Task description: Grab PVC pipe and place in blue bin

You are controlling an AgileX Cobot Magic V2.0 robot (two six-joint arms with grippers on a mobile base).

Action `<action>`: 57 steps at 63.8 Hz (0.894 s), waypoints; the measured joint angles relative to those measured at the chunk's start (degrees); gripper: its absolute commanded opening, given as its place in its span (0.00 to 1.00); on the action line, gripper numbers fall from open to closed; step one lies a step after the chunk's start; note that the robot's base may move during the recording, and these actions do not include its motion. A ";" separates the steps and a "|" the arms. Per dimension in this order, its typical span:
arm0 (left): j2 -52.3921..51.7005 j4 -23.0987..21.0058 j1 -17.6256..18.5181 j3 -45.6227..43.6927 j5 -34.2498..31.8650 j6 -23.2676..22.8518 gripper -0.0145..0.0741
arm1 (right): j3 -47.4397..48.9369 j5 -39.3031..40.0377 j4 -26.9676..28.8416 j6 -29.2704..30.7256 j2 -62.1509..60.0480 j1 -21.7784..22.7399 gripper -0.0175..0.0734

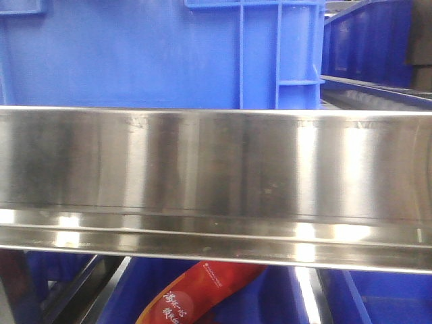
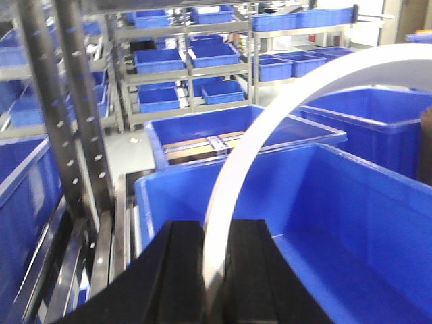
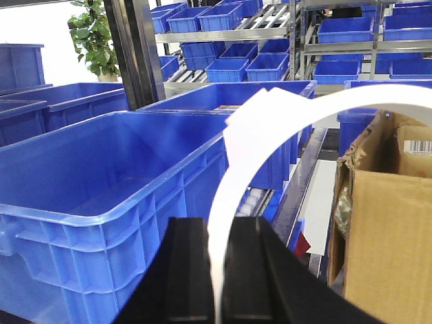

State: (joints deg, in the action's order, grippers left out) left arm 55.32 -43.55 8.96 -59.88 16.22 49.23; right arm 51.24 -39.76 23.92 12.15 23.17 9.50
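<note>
Straight ahead, your front view is almost filled by a brushed steel rail (image 1: 216, 182) running across the frame. Above it you can see the outer wall of a blue bin (image 1: 135, 54); below it, a red packet (image 1: 202, 290) with printed lettering pokes out. Neither arm nor the pipe shows in this view.

Look at the left wrist view next. Your left gripper (image 2: 214, 233) has its two black fingers (image 2: 182, 243) closed snugly on the white PVC pipe (image 2: 229, 182), with no gap visible on either side. From the fingers the pipe rises and arcs to the right, across the top right corner of the picture. It hangs over the open blue bin just ahead, whose inner wall (image 2: 337, 202) is bare. More blue bins sit beyond on grey shelving (image 2: 169, 61), and a perforated metal upright (image 2: 74, 101) stands at the left.

The right wrist view shows much the same grip. Your right gripper (image 3: 219, 233) is likewise pinched tight on a white curved pipe (image 3: 229, 182), which sweeps up and off to the right; you cannot tell whether it is the same piece the left one holds. A large blue bin (image 3: 101, 223) lies to the left of the fingers, a cardboard box (image 3: 385, 236) to the right, and a green plant (image 3: 94, 34) stands far back at the left.
</note>
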 measured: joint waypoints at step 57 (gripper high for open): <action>12.72 1.86 8.73 -1.21 -10.27 8.17 0.04 | 0.00 0.00 0.00 0.13 0.00 0.00 0.01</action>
State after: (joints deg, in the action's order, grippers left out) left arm 68.04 -41.69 17.69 -61.09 5.95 57.40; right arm 51.24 -39.76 23.92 12.28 23.17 9.50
